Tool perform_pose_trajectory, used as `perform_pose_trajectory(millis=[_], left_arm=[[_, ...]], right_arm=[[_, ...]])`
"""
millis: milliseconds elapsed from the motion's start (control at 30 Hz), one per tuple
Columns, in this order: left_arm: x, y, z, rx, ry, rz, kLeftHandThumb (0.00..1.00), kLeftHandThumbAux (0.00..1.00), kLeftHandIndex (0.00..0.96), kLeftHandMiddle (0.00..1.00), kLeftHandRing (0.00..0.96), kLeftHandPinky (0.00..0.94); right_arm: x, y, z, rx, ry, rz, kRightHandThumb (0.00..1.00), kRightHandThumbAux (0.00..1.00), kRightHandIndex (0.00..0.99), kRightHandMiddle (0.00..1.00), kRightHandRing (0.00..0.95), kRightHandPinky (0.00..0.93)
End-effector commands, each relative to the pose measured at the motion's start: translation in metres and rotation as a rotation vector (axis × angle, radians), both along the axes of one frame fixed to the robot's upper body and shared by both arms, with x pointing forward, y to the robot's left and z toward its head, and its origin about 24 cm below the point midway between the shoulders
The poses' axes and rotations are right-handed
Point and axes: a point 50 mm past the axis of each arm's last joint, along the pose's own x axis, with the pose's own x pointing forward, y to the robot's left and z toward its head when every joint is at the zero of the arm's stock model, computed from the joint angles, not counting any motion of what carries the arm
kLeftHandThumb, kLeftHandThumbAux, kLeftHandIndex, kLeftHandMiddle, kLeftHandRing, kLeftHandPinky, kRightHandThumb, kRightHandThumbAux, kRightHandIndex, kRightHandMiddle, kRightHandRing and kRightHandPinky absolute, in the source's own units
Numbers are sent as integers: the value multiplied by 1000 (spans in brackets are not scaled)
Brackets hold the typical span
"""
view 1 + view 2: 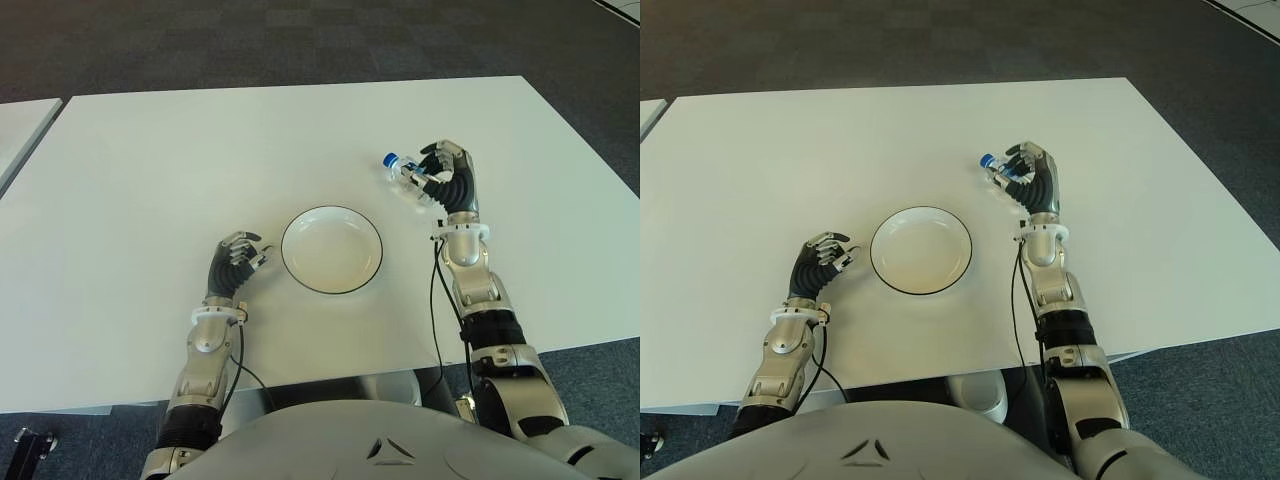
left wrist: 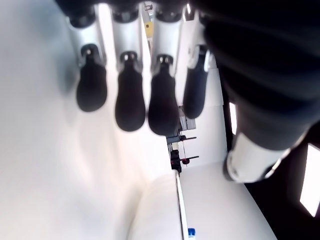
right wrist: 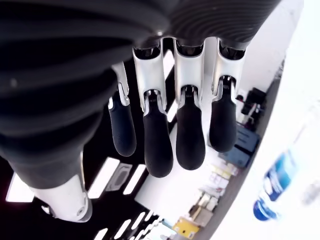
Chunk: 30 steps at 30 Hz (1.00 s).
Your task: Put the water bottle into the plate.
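My left hand [image 1: 235,262] shows nearest to me, just to the left of the plate [image 1: 331,249], its palm facing sideways toward it. Its fingers [image 2: 130,107] hang loosely bent and grasp nothing; in the left wrist view the four dark pads line up with only bare table beneath them, and the rim of the plate shows beyond.

The plate itself is white with a thin dark edge, and it sits in front of my body, roughly between my two arms. There is nothing in it.

Farther out and to the right of the plate, my right hand [image 1: 448,178] is at the water bottle [image 1: 405,176]. The bottle is small and clear, with a blue cap pointing away to the left, and it lies tilted beside my fingers [image 3: 190,135]. In the eye views my fingers seem to curve around its body, but in the right wrist view they hang fairly straight with the bottle blurred off to one side, so I do not grip it. The bottle is still well apart from the plate.
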Motion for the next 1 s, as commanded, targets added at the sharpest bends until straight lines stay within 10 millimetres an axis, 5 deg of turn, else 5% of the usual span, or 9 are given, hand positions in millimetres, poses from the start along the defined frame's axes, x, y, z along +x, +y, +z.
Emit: perform_pose_trajectory(millis=[33,200,400,1000], left_arm=[[-3,-1,-6,-9,36,7,704,717,435,706,701,683],[-2,-1,-6,-3,35,4,705,716,436,715,709,692],[-3,-2,-6,5,41,9,705,716,436,711,703,679],[-6,-1,-7,-8,24,27,704,716,436,705,697,671]], right_arm=[[14,-4,0,-89,39,-19,400,724,237,260,278,292],[39,-10,4,-210,88,-59,257,641,99,106,135,172],[60,-10,4,-274,156,-93,249,580,18,17,23,55],[67,-7,-26,-567,451,-105,316,474,0,0,0,0]])
